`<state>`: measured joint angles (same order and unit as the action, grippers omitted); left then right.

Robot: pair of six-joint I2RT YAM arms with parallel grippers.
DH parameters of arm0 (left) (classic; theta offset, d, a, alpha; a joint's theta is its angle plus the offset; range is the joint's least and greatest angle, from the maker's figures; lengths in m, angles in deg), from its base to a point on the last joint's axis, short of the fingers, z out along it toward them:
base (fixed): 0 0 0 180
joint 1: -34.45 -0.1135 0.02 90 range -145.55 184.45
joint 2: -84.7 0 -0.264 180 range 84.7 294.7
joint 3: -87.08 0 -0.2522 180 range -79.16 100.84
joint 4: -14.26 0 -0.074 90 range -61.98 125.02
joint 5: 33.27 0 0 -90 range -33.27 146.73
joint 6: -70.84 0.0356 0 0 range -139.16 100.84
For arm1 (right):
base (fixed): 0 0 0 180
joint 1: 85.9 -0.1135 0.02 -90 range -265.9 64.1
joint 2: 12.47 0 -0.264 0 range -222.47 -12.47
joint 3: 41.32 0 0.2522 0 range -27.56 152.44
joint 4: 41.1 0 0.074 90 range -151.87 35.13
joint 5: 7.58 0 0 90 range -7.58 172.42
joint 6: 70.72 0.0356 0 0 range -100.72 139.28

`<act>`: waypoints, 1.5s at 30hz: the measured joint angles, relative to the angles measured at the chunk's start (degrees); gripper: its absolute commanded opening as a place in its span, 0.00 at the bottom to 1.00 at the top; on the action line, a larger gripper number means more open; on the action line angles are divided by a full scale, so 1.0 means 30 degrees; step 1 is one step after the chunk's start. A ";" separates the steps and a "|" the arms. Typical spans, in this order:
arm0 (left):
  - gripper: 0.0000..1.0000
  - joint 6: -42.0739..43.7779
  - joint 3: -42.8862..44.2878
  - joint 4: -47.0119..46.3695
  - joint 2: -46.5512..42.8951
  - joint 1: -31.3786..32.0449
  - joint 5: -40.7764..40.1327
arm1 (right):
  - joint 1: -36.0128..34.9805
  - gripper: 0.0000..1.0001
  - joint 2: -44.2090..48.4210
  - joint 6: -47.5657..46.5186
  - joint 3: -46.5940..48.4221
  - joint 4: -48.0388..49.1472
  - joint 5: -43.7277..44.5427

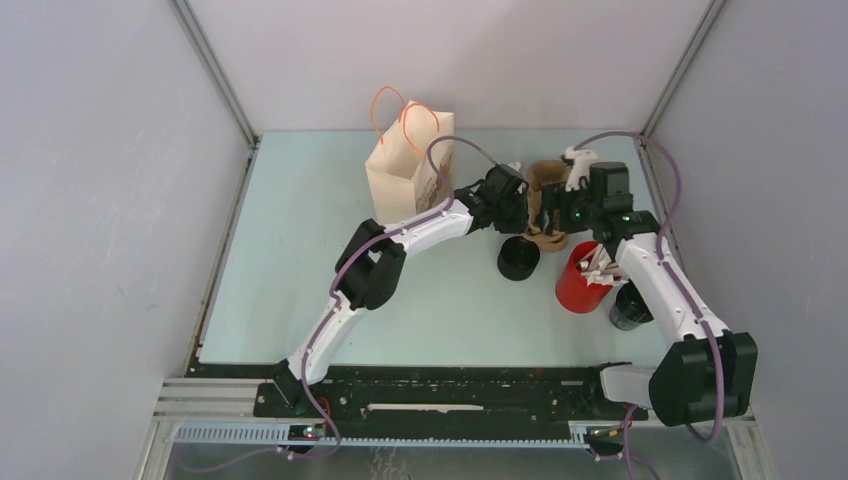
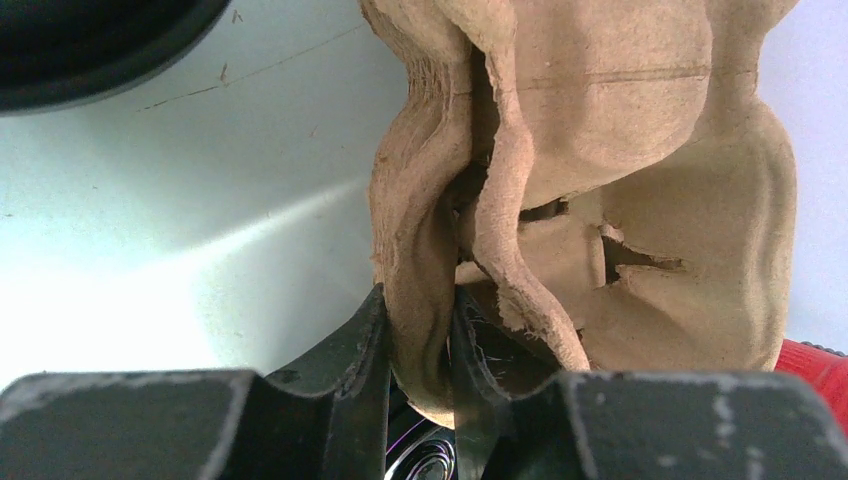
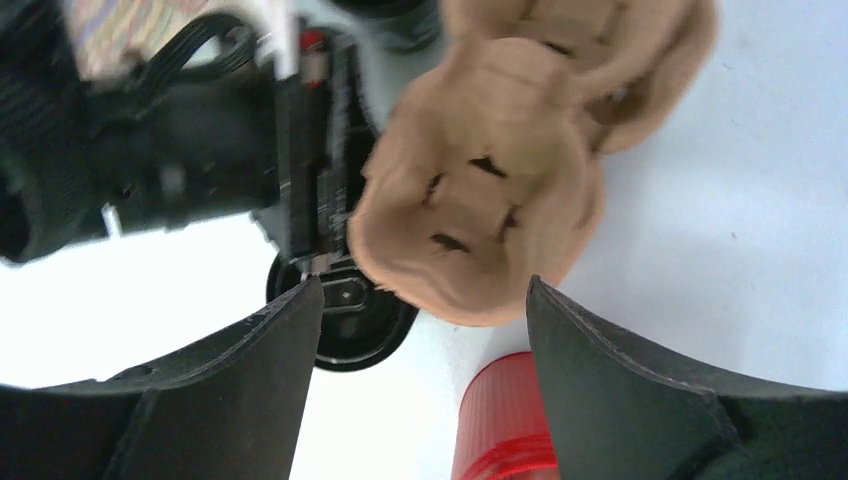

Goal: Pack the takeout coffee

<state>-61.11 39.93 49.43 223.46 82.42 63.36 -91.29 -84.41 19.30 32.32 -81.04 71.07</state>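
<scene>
— Pale green table (image 1: pixel 300 250), grey walls on three sides. What stands on it?

— At the back, a paper bag (image 1: pixel 405 165) with orange handles, upright. To its right is the brown pulp carrier (image 1: pixel 545 205), with both arms meeting at it.

— Who holds the carrier?

— The left gripper (image 2: pixel 418 330). Its jaws are pinched on a fold of the carrier's edge, pulp squeezed between the two black fingers. The right gripper (image 3: pixel 422 285) hangs over the carrier's pockets with its jaws spread wide, touching nothing.

— And the takeout coffee?

— The black cup (image 1: pixel 518 258) stands on the table just in front of the carrier, outside it and apart from the bag. No gripper is on it.

— Anything beside it?

— The red cup (image 1: pixel 578 285) of white sticks, near its right side, below the right arm.

— Does the carrier rest on the table?

— I cannot tell.
</scene>
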 measured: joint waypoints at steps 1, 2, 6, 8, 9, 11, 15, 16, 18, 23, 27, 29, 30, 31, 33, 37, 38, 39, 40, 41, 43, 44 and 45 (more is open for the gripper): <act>0.04 0.0000 0.0000 0.0015 0.0000 0.0000 0.0000 | -0.0452 0.80 -0.0066 -0.0670 -0.0015 -0.0066 0.0029; 0.04 0.0000 0.0000 0.0029 0.0000 0.0000 -0.0007 | -0.1129 0.76 -0.0117 -0.1749 -0.0066 -0.0182 0.0073; 0.04 0.0000 0.0000 0.0058 0.0000 0.0000 0.0000 | -0.2127 0.37 -0.0189 -0.5034 -0.0197 -0.0372 -0.0539; 0.04 0.0000 0.0000 0.0058 0.0000 0.0000 0.0000 | -0.1690 0.38 -0.0219 -0.6564 -0.0197 -0.0335 -0.1151; 0.04 0.0000 0.0000 0.0066 0.0000 0.0000 0.0000 | -0.1421 0.39 -0.0270 -0.7155 -0.0197 -0.0357 -0.1450; 0.04 -0.0007 0.0000 0.0066 0.0000 0.0000 0.0000 | -0.0867 0.45 -0.0510 -0.8510 -0.0189 -0.0408 -0.2208; 0.04 -0.0007 0.0007 0.0095 0.0000 0.0000 0.0000 | -0.0408 0.56 -0.0962 -1.0462 -0.0189 -0.1013 -0.3330; 0.04 -0.0007 0.0007 0.0117 0.0000 0.0000 -0.0007 | -0.0386 0.58 -0.1013 -1.0826 -0.0189 -0.1158 -0.3585; 0.04 -0.0007 0.0015 0.0124 0.0000 0.0000 -0.0007 | -0.0386 0.61 -0.1064 -1.1453 -0.0189 -0.1413 -0.4073; 0.04 -0.0007 0.0015 0.0131 0.0000 0.0000 -0.0007 | -0.0328 0.63 -0.1370 -1.2371 -0.0189 -0.1486 -0.4568; 0.04 -0.0007 0.0022 0.0138 0.0007 0.0007 -0.0007 | -0.0051 0.59 -0.1974 -1.2764 -0.0189 -0.1399 -0.4983; 0.04 -0.0007 0.0029 0.0160 0.0007 0.0007 -0.0007 | 0.0029 0.56 -0.2361 -1.2896 -0.0189 -0.1260 -0.4969; 0.04 -0.0007 0.0029 0.0168 0.0007 0.0007 -0.0007 | 0.0029 0.54 -0.2579 -1.2925 -0.0189 -0.1144 -0.4954; 0.04 -0.0015 0.0029 0.0168 0.0007 0.0007 -0.0007 | 0.0036 0.50 -0.2739 -1.2925 -0.0189 -0.1013 -0.4932; 0.04 -0.0015 0.0029 0.0175 0.0007 0.0007 -0.0007 | -0.0066 0.41 -0.2885 -1.2896 -0.0204 -0.0517 -0.4663; 0.02 -0.0022 0.0029 0.0189 0.0007 0.0044 -0.0153 | -0.0831 0.03 -0.2885 -1.2794 -0.0233 0.0284 -0.3628; 0.01 -0.0029 0.0029 0.0248 0.0007 0.0036 -0.0153 | -0.1042 0.00 -0.2885 -1.2845 -0.0240 0.0488 -0.3198; 0.00 -0.0022 0.0029 0.0335 0.0007 0.0015 -0.0168 | -0.1268 0.00 -0.2878 -1.2735 -0.0240 0.0678 -0.2608; 0.00 -0.0022 0.0029 0.0393 0.0007 0.0000 -0.0211 | -0.1384 0.00 -0.2856 -1.2590 -0.0240 0.0772 -0.2171; 0.00 -0.0029 0.0029 0.0401 0.0007 0.0000 -0.0233 | -0.1333 0.00 -0.2805 -1.2211 -0.0240 0.0809 -0.1872; 0.00 -0.0029 0.0029 0.0386 0.0007 0.0036 -0.0342 | -0.1049 0.00 -0.2594 -1.1431 -0.0240 0.0809 -0.1967; 0.00 -0.0029 0.0029 0.0372 0.0007 0.0073 -0.0364 | -0.0656 0.00 -0.2382 -1.0936 -0.0240 0.0801 -0.2375; 0.00 -0.0036 0.0029 0.0350 0.0007 0.0109 -0.0364 | -0.0211 0.00 -0.2098 -1.0477 -0.0240 0.0809 -0.2761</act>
<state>-61.22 40.02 50.48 223.48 82.75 62.27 -91.92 -90.71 -12.13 31.60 -78.61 62.78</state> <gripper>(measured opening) 0.285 0.009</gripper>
